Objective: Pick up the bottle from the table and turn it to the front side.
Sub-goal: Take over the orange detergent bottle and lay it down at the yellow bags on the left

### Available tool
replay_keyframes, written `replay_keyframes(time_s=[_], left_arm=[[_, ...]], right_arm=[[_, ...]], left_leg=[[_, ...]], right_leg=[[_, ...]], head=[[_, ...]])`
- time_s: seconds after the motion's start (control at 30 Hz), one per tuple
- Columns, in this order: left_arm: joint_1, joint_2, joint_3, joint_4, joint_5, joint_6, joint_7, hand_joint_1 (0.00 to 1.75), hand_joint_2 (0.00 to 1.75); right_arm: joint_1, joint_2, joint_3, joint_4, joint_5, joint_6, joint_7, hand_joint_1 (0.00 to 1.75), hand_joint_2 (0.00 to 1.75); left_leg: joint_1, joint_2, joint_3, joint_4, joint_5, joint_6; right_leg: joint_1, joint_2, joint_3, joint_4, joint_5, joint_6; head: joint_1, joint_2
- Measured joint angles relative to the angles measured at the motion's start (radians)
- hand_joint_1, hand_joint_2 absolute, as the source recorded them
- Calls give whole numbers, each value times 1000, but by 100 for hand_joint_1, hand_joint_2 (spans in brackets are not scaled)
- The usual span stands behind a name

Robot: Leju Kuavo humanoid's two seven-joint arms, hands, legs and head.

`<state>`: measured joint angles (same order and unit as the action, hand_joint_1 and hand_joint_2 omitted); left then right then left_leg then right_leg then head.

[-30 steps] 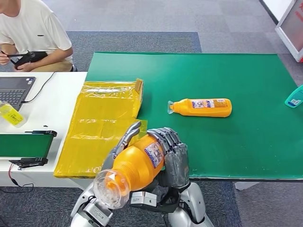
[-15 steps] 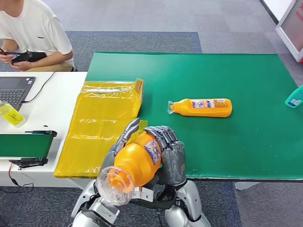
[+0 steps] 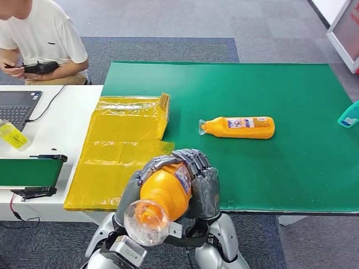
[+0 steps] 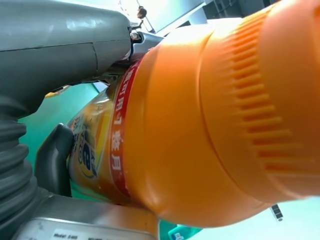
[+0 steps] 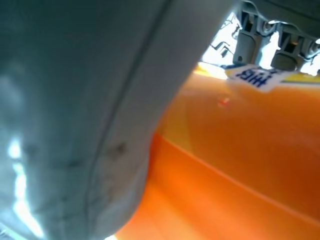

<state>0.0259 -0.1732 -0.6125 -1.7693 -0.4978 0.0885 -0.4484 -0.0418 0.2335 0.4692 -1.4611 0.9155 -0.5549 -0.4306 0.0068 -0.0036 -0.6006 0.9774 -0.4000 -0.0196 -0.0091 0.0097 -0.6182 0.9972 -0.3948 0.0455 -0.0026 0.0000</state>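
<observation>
An orange bottle (image 3: pixel 167 193) with a clear cap (image 3: pixel 146 221) is held up in front of my body, off the near edge of the green table (image 3: pixel 262 89), cap pointing toward me. My right hand (image 3: pixel 203 182) wraps the bottle's body from the right. My left hand (image 3: pixel 137 182) now curls its fingers (image 3: pixel 156 162) over the bottle near its base. Close up, the bottle (image 4: pixel 211 125) shows a red label band beside my left hand (image 4: pixel 45 75). The bottle (image 5: pixel 245 150) presses against my right hand (image 5: pixel 75 110).
A second orange bottle (image 3: pixel 239 127) lies on its side mid-table. Yellow plastic bags (image 3: pixel 120 145) cover the table's left end. A teal bottle (image 3: pixel 349 115) sits at the right edge. A person (image 3: pixel 38 39) sits behind a white desk (image 3: pixel 63 129) with a laptop (image 3: pixel 17 106).
My left hand's fingers, spread apart before, have closed down over the bottle. The bottle has tipped so its cap faces me more. The person's hands shifted slightly.
</observation>
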Motion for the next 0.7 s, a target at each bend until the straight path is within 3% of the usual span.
replay_keyframes(time_s=[0.07,0.1,0.2,0.23,0.43,0.7], left_arm=[[0,0,0,0,0,3,4,175,175],[0,0,0,0,0,4,7,175,175],[0,0,1,3,-1,8,10,175,175],[1,1,1,5,-2,9,11,175,175],[9,6,28,20,-2,8,16,175,175],[21,6,49,43,1,5,16,175,175]], right_arm=[[-1,0,0,8,0,0,4,168,175],[-2,0,0,13,0,0,7,138,175],[-6,2,0,29,0,3,20,14,175],[-8,2,-1,35,1,6,27,0,175],[-26,8,-6,105,-55,86,62,0,175],[-40,20,-61,182,-240,269,-7,0,175]], left_leg=[[0,0,0,0,0,0],[0,0,0,0,0,0],[0,0,0,0,0,0],[0,0,0,0,0,0],[0,0,0,0,0,0],[0,0,0,0,0,0]], right_leg=[[0,0,0,0,0,0],[0,0,0,0,0,0],[0,0,0,0,0,0],[0,0,0,0,0,0],[0,0,0,0,0,0],[0,0,0,0,0,0]], head=[[0,0],[0,0],[0,0],[0,0],[0,0],[0,0]])
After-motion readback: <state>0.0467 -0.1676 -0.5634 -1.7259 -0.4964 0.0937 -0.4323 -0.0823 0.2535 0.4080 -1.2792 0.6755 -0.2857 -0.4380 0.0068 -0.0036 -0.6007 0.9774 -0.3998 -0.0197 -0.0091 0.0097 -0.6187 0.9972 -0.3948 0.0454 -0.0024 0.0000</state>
